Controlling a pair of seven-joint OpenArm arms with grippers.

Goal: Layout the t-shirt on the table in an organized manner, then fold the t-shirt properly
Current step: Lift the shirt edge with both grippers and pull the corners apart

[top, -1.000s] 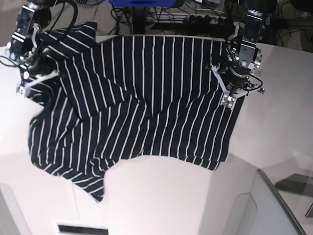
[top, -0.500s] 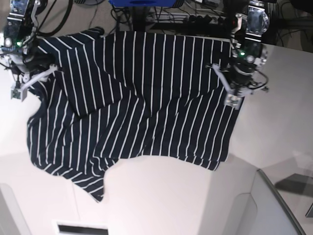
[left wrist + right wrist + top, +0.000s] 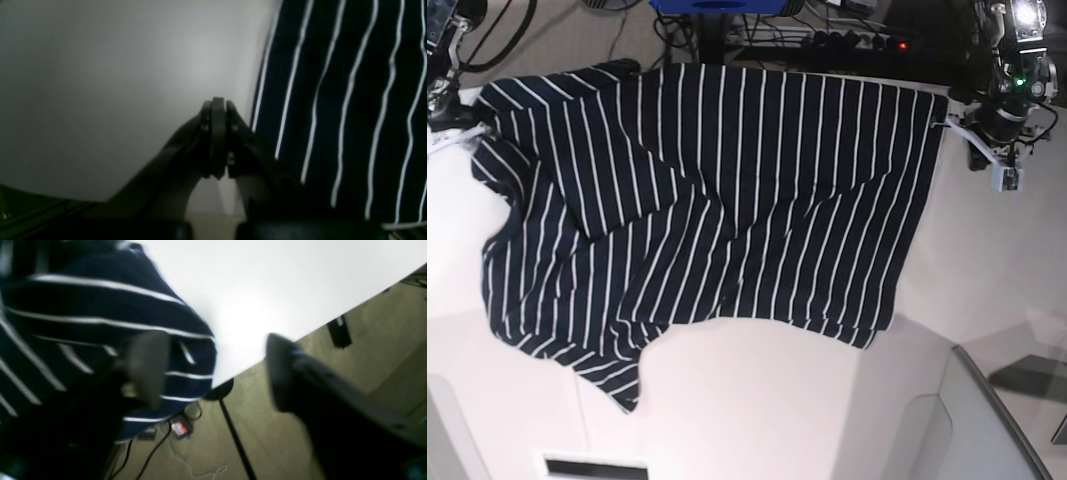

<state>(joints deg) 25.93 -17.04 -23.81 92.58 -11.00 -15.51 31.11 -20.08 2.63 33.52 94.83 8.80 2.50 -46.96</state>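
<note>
White table (image 3: 757,400) — striped t-shirt (image 3: 717,200) atop

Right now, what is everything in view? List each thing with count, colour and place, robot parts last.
t-shirt: one, dark navy with thin white stripes, spread across the far half of the table, still creased, its lower left part bunched.
table: one, white, under the shirt and bare in front of it and on both sides.
cables and power strip: several, dark, on the floor behind the table's far edge.
blue object: one, blue, at the top edge behind the table, mostly cut off.
left gripper: one, dark, jaws shut, over bare table just beside the shirt's edge, holding nothing.
right gripper: one, dark, jaws open, at the shirt's corner by the table edge; the cloth lies beside one finger.
</note>
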